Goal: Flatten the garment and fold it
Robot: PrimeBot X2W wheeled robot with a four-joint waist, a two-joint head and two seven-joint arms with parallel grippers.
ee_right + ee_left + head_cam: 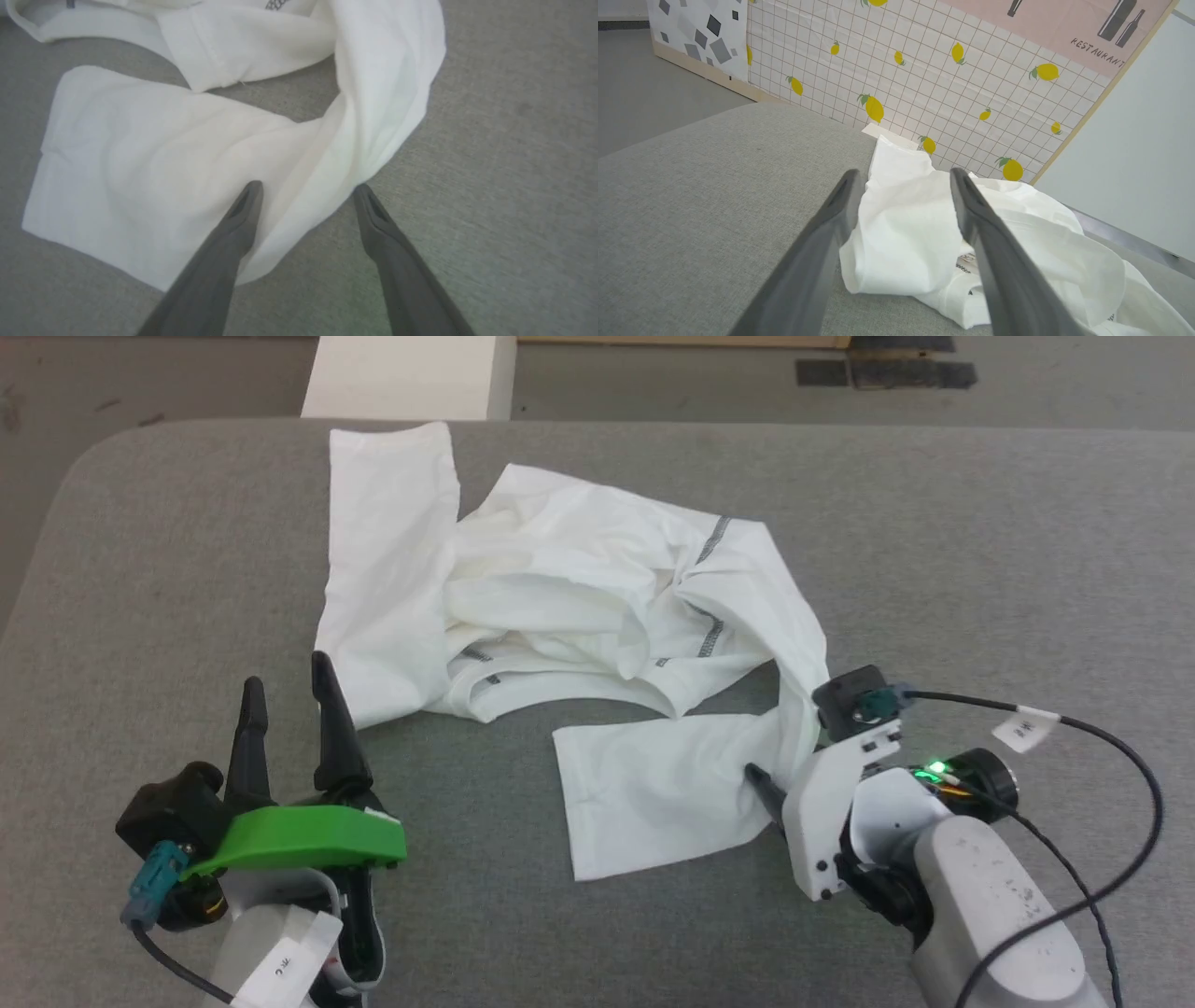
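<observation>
It looks like a staged test room: a printed lemon-tile backdrop panel [924,93] and a "RESTAURANT" poster [1064,28] stand behind a grey cloth-covered counter [714,186].

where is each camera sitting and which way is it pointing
Head view: on the head, looking forward and down at the grey table and the crumpled garment; left claw at lower left, right forearm at lower right.
Left wrist view: on the left wrist, looking low across the table past that open claw at the garment and a lemon-patterned wall.
Right wrist view: on the right wrist, looking steeply down; the open right claw straddles a garment edge.
Shared: all three show the garment on the table.
</observation>
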